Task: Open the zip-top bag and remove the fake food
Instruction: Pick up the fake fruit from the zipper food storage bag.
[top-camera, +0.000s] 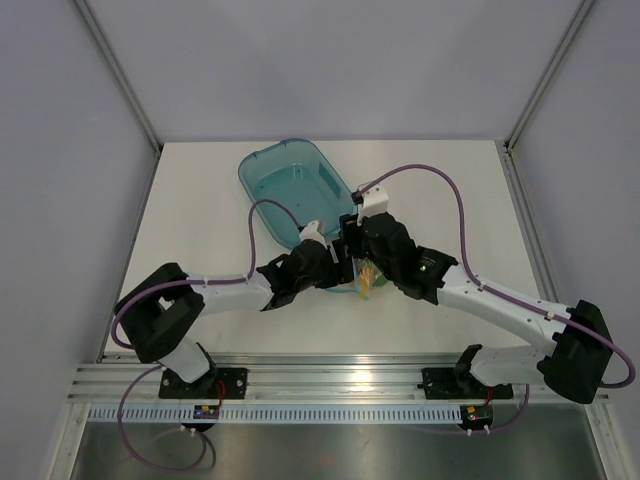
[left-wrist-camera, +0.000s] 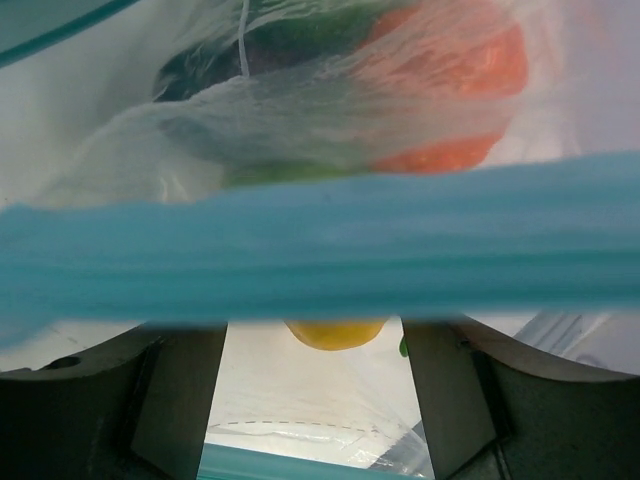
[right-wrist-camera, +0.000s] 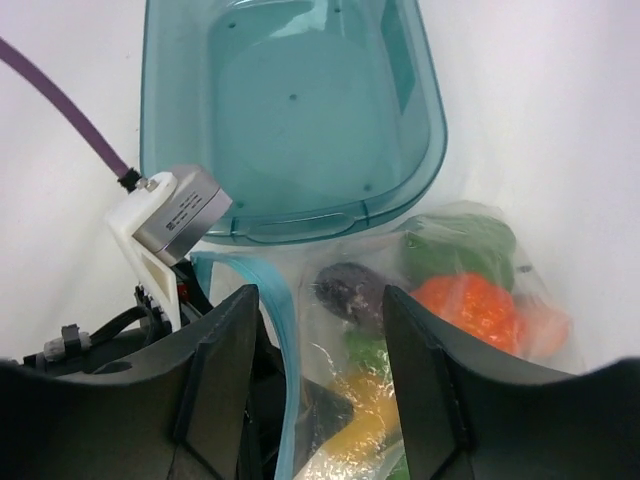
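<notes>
We see a smooth white tabletop, a rigid translucent teal tub, and beside it the crinkly clear zip-top bag of fake food. The left claw and right claw stand open at the bag, clamping nothing.

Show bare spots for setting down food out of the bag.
Free: table left of the teal tub; table right of it; the tub's floor. Crowded: centre, where left gripper, right gripper and zip-top bag bunch.

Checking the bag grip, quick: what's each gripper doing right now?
Left gripper: open, gripping nothing.
Right gripper: open, over the zip-top bag, gripping nothing.
</notes>
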